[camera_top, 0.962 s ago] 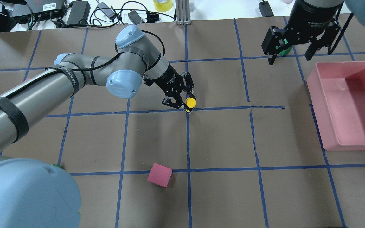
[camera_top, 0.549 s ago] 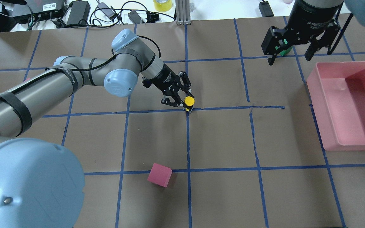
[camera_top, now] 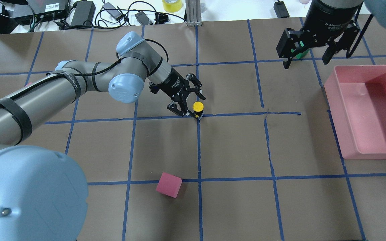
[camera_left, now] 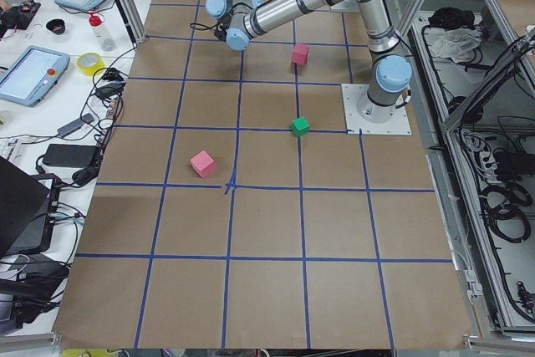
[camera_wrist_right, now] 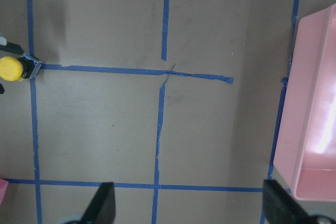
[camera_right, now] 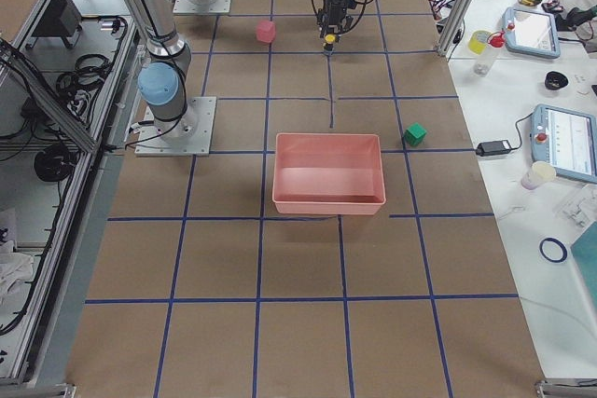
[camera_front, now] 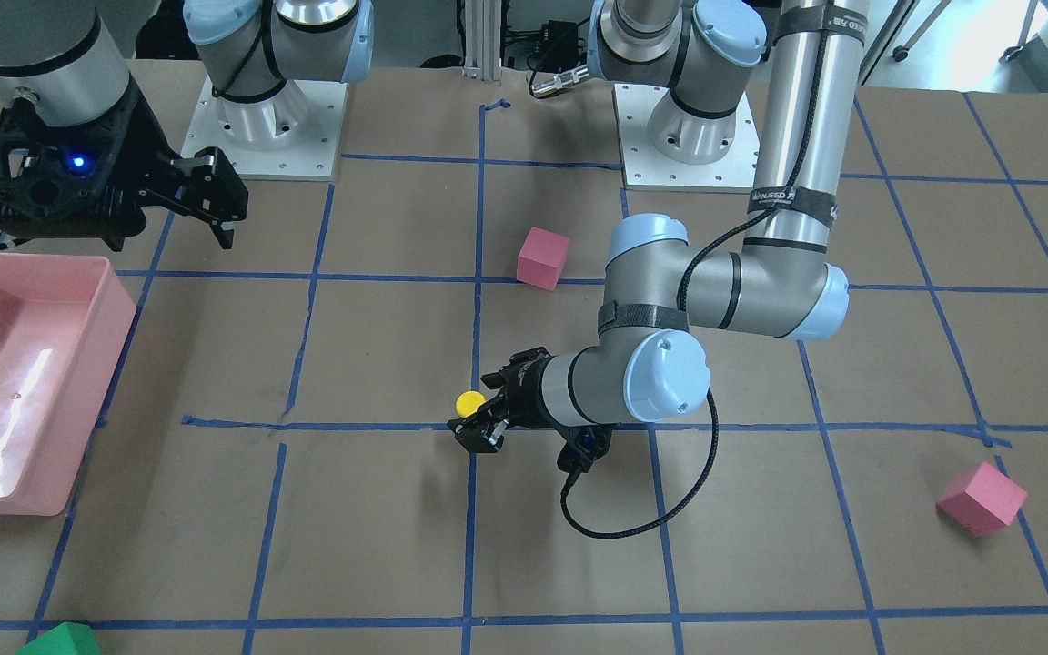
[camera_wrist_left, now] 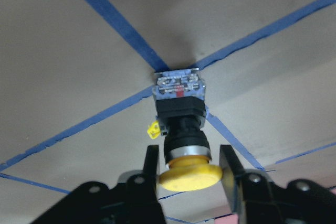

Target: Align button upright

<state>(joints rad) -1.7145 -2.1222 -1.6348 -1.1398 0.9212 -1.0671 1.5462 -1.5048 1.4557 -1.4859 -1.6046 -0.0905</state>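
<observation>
The button (camera_top: 198,107), with yellow cap, black body and silvery base, stands upright on a blue tape crossing at the table's middle. It also shows in the front view (camera_front: 469,402) and at the left edge of the right wrist view (camera_wrist_right: 13,68). My left gripper (camera_top: 193,106) is low and tilted, its fingers on either side of the button with small gaps. In the left wrist view the button (camera_wrist_left: 181,124) stands between the open fingers (camera_wrist_left: 151,167). My right gripper (camera_top: 307,63) hovers open and empty at the far right.
A pink bin (camera_top: 330,90) stands at the right edge. A pink cube (camera_top: 168,184) lies near the front centre, and another (camera_front: 981,498) is on my left side. A green cube (camera_top: 301,53) sits partly hidden under the right gripper.
My left gripper's fingers have spread apart off the button. The left wrist has drawn back a little to the left. The button stays on the tape crossing. The right arm has not moved.
</observation>
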